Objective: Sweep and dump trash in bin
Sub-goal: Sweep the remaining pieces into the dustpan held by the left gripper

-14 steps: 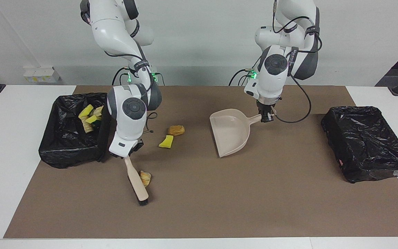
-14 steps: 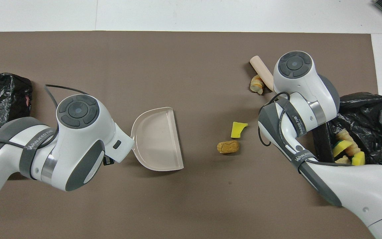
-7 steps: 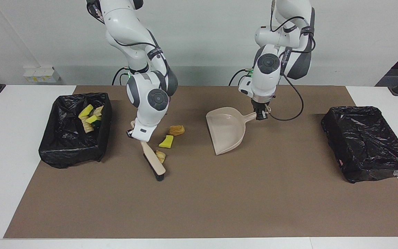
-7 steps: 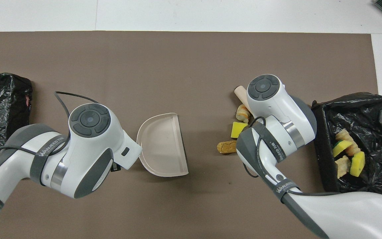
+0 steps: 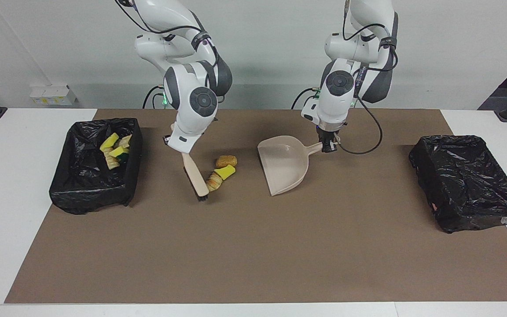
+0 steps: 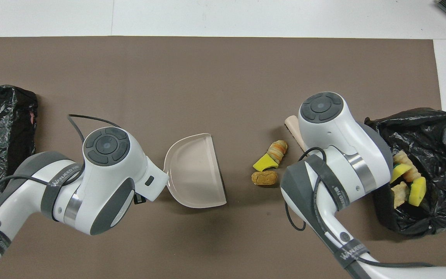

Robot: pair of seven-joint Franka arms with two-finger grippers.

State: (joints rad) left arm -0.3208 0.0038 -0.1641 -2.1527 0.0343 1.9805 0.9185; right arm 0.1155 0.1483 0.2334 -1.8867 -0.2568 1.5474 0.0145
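Three trash pieces lie together on the brown mat: a striped pastry (image 5: 213, 181) (image 6: 277, 149), a yellow sponge wedge (image 5: 225, 172) (image 6: 265, 162) and a brown bread toy (image 5: 225, 161) (image 6: 263, 177). My right gripper (image 5: 175, 141) is shut on the handle of a beige brush (image 5: 194, 178) whose bristles touch the mat beside the pastry. My left gripper (image 5: 327, 147) is shut on the handle of a beige dustpan (image 5: 284, 169) (image 6: 194, 170), whose open mouth faces the trash a short gap away. In the overhead view the right gripper is hidden under its wrist.
A black-lined bin (image 5: 90, 193) (image 6: 439, 124) at the right arm's end holds several trash pieces (image 5: 115, 149). A second black-lined bin (image 5: 469, 185) (image 6: 2, 131) stands at the left arm's end. The brown mat (image 5: 253, 246) covers the table's middle.
The right arm swept the brush toward the dustpan, pushing the striped pastry up against the sponge and bread. The left arm shifted the dustpan slightly toward the trash.
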